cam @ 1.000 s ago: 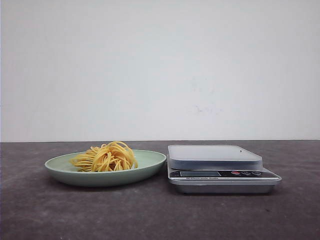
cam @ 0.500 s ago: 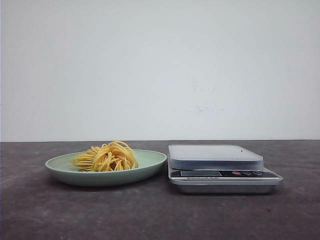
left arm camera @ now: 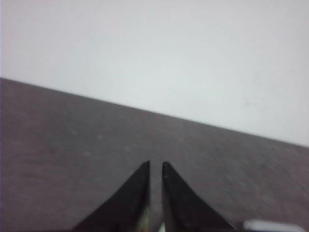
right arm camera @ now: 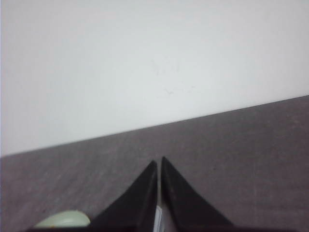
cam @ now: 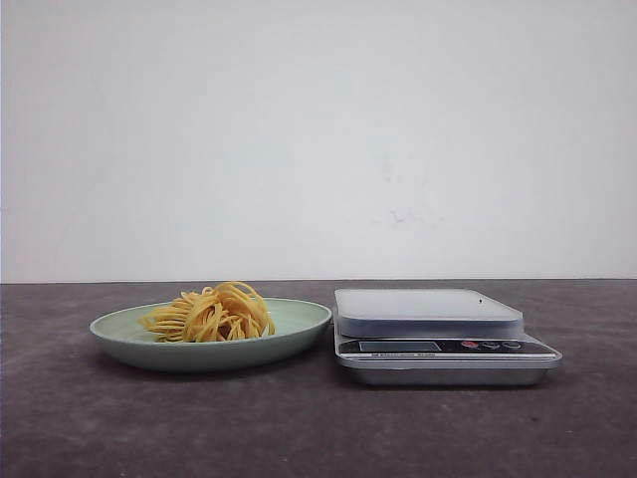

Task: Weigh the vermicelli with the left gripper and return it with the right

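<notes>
The left gripper (left arm camera: 155, 166) was recorded with its two black wedge fingers (left arm camera: 133, 200) drawn together, only a thin slit parting the tips, nothing held between them; the right gripper (right arm camera: 159, 163) was recorded likewise closed and unladen. Both were seen above a dark grey, faintly mottled table (cam: 299, 428), backed by a plain white wall (cam: 318, 129). Neither gripper was visible in the front view. The vermicelli (cam: 211, 313) was found heaped on a pale green plate (cam: 289, 334), just beside a silver kitchen scale (cam: 438, 339) to its right. A sliver of the plate's rim (right arm camera: 63, 220) was noted near the right fingers.
</notes>
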